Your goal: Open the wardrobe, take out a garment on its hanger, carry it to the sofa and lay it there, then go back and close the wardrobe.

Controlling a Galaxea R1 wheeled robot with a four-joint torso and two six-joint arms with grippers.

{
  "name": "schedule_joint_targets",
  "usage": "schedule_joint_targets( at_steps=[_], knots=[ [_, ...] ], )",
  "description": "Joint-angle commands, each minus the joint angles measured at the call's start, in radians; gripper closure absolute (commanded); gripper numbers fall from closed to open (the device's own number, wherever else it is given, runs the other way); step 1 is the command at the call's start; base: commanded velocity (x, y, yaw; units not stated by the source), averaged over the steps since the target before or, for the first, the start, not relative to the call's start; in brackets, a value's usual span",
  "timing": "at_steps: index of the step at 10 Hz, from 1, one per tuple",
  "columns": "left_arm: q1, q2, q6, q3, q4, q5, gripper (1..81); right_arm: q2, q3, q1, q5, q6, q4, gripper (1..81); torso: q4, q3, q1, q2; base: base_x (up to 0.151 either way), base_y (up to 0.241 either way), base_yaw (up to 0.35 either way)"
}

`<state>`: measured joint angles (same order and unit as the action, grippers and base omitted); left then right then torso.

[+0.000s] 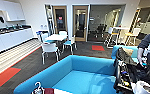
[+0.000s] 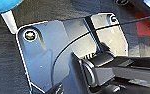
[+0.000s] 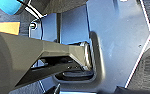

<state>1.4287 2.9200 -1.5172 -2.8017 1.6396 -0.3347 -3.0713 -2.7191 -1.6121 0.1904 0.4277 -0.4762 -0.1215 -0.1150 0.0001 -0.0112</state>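
Gripper state: I cannot tell for either.
Hanger (image 1: pixel 37 86): at 6 o'clock; slim, light, stiff hook, best hold.
Garment (image 1: pixel 49 91): soft, limp.
Sofa (image 1: pixel 73 75): beyond.

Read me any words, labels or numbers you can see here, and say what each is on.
No text can be read.
A red sign shows behind the door's glass: too blurred to read.
The sofa, hanger and garment show no label.
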Motion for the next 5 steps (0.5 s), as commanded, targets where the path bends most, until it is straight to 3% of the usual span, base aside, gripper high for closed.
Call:
schedule_joint_targets(
  at_steps=[1, 5],
  knots=[
    [-0.043, -0.008, 0.006, -0.007, 0.011, 0.031, 1.0, -0.006, 0.000, 0.014, -0.048, -0.001, -0.013, 1.0, 0.000, 0.000, 0.000, 0.000, -0.076, 0.000, 0.000],
    [-0.044, -0.004, 0.008, -0.006, 0.013, 0.031, 1.0, -0.006, -0.002, 0.013, -0.048, -0.001, -0.013, 1.0, 0.000, 0.000, 0.000, -0.001, -0.085, 0.000, 0.000]
  ],
)
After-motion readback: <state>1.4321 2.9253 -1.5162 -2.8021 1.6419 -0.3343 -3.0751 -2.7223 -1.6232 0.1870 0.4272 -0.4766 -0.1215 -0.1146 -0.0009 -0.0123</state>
